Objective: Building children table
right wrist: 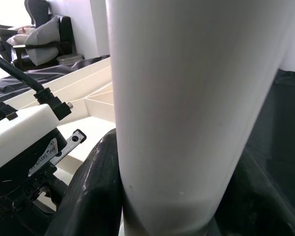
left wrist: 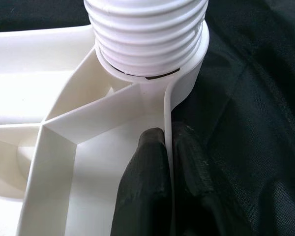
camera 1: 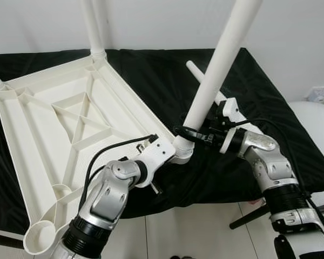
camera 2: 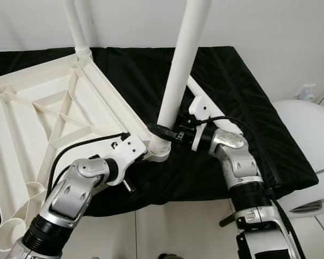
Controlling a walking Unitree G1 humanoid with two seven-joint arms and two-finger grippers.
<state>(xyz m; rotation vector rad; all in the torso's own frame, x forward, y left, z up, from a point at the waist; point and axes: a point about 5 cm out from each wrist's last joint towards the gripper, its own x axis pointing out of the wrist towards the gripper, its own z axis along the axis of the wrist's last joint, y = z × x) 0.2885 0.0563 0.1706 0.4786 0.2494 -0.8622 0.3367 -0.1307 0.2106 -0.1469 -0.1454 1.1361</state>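
The white plastic table top [camera 1: 124, 96] lies upside down on a black cloth. A white leg [camera 1: 218, 59] stands tilted in the near right corner socket [camera 1: 182, 152], its threaded end [left wrist: 147, 34] seated in the socket. My right gripper [camera 1: 191, 134] is shut on this leg just above the socket, one finger [right wrist: 96, 187] on each side of it. My left gripper [left wrist: 169, 162] is shut on the thin rim wall of the table top right beside that socket. Another leg [camera 1: 93, 27] stands upright at the far corner, and a spare leg [camera 2: 227, 120] lies on the cloth.
The black cloth [camera 1: 167, 70] covers the whole work surface up to a white wall. An open round socket [camera 1: 40, 237] is at the near left corner. A white rounded object [camera 1: 318, 124] stands at the right, over a tiled floor [camera 1: 205, 232].
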